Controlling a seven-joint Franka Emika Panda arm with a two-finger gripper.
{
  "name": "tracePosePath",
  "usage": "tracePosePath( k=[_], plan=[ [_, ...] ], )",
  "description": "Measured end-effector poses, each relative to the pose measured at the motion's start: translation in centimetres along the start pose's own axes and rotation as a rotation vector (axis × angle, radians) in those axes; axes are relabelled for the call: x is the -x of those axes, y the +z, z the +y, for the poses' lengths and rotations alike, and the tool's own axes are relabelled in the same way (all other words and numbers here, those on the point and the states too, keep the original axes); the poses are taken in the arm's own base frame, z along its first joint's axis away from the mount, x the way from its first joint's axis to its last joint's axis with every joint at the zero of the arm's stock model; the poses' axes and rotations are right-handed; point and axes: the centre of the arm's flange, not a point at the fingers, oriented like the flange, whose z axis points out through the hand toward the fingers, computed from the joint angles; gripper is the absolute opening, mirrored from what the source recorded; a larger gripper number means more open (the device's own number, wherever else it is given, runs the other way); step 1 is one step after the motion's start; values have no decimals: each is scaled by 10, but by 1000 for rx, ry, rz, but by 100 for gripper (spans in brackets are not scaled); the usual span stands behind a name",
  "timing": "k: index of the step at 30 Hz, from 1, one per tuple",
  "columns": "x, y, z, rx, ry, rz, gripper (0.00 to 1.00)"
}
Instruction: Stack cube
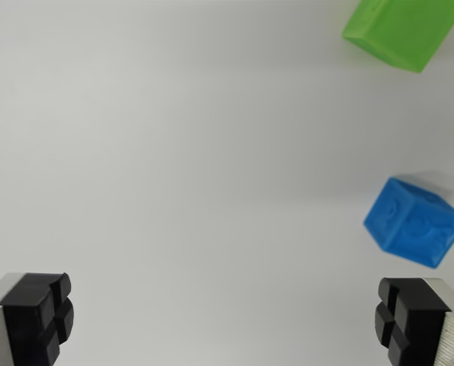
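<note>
Blue cube just above right finger; pincer wide, empty.

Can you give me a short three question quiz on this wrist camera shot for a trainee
1. True or false: the gripper holds a cube.
2. Which cube lies nearer the finger pad at the wrist view's right: A green cube, B blue cube?
3. Fill in: both cubes rest on a plain ___ surface.

Key: 1 false, the jaws stand wide apart with nothing between them; 2 B; 3 white.
</note>
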Motion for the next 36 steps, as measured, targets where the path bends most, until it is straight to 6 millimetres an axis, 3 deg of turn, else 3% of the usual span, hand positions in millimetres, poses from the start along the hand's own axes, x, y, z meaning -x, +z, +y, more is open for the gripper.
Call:
tracePosePath(
  k=[36],
  plan=[
    [-108, 77, 21, -48, 301, 9, 100]
  ],
)
